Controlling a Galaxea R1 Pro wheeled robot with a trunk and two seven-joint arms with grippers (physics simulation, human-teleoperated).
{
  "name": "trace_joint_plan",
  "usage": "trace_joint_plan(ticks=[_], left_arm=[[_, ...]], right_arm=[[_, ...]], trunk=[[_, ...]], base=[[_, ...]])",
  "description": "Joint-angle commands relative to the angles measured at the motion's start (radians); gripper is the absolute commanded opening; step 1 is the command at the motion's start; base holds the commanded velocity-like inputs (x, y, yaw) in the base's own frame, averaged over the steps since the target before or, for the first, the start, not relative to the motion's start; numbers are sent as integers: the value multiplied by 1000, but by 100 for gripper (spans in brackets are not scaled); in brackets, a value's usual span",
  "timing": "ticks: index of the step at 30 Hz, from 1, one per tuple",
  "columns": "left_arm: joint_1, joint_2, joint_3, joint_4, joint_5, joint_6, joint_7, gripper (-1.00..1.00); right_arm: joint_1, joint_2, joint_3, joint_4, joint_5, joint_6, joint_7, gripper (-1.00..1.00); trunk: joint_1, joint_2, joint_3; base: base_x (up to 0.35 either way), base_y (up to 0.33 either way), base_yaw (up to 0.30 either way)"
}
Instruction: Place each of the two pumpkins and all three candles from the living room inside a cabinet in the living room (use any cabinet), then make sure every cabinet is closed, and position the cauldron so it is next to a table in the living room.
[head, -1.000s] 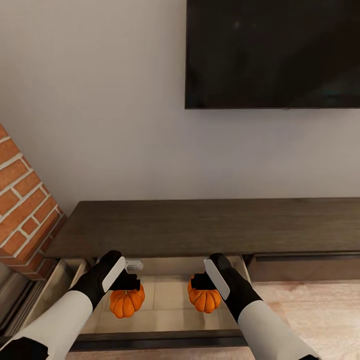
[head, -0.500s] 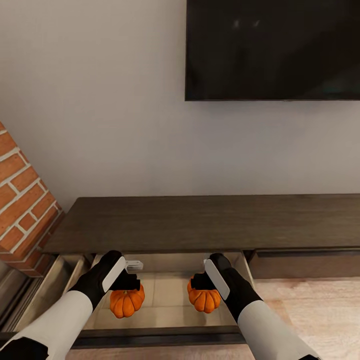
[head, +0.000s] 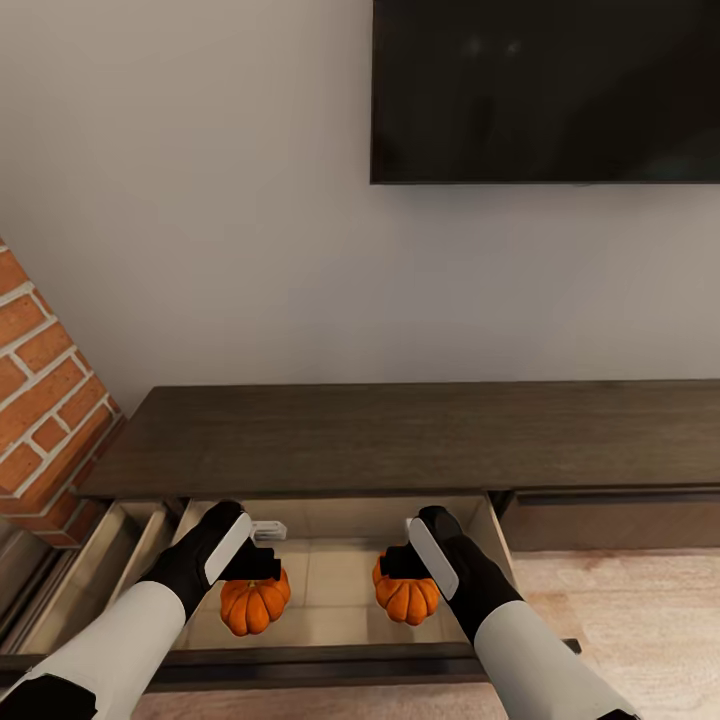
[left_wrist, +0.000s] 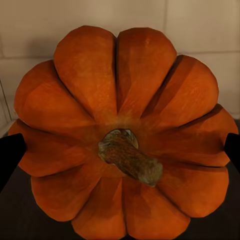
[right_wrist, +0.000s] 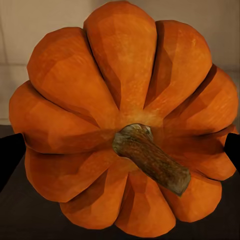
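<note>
Holding one small orange ribbed pumpkin (head: 254, 606) in left gripper (head: 250, 563), another (head: 407, 598) in right gripper (head: 405, 562), both clamped, above pale interior of open dark-brown wooden cabinet drawer (head: 340, 580). Better lowered gently to drawer floor, then released.

Pale grey wall (head: 200, 200), wall-mounted black television (head: 545, 90), red brick column (head: 40, 390), light wood floor (head: 640, 620).

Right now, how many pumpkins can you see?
2. One pumpkin sits in the left claw, the other pumpkin in the right claw, both over the open drawer.
</note>
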Motion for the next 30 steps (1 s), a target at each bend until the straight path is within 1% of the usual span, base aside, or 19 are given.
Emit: trace_joint_plan(ticks=[1, 7, 10, 13, 17, 23, 25, 27, 30], left_arm=[[-1, 1, -6, -1, 10, 2, 9, -100], [0, 1, -7, -1, 11, -8, 9, -100], [-1, 1, -7, -2, 12, -24, 9, -100], [0, 1, -8, -2, 12, -46, 9, -100], [0, 2, -8, -2, 11, -63, 9, -100], [0, 2, -10, -2, 11, -69, 9, -100], [0, 3, -26, -3, 11, -77, 9, -100], [0, 3, -54, -2, 11, -98, 9, -100], [0, 3, -72, -1, 12, -110, 9, -100]], right_arm=[[-1, 0, 2, -1, -11, 1, -10, -100], [-1, 0, 2, -2, -11, -4, -10, -100], [-1, 0, 3, 0, -11, -47, -9, -100], [-1, 0, 4, 1, -11, -64, -9, -100], [-1, 0, 5, 2, -10, -71, -8, -100], [-1, 0, 7, 2, -9, -74, -8, -100], [-1, -1, 7, 2, -9, -83, -8, -100], [-1, -1, 8, 3, -9, -106, -8, -100], [-1, -2, 28, 3, -9, -120, -8, -100]], trunk=[[4, -8, -4], [27, -50, -23], [38, -71, -32], [50, -92, -42], [65, -120, -54], [88, -162, -73], [96, -176, -79], [103, -190, -85], [115, -211, -95]], base=[[0, 0, 0], [0, 0, 0], [0, 0, 0], [0, 0, 0], [0, 0, 0], [0, 0, 0], [0, 0, 0], [0, 0, 0], [0, 0, 0]])
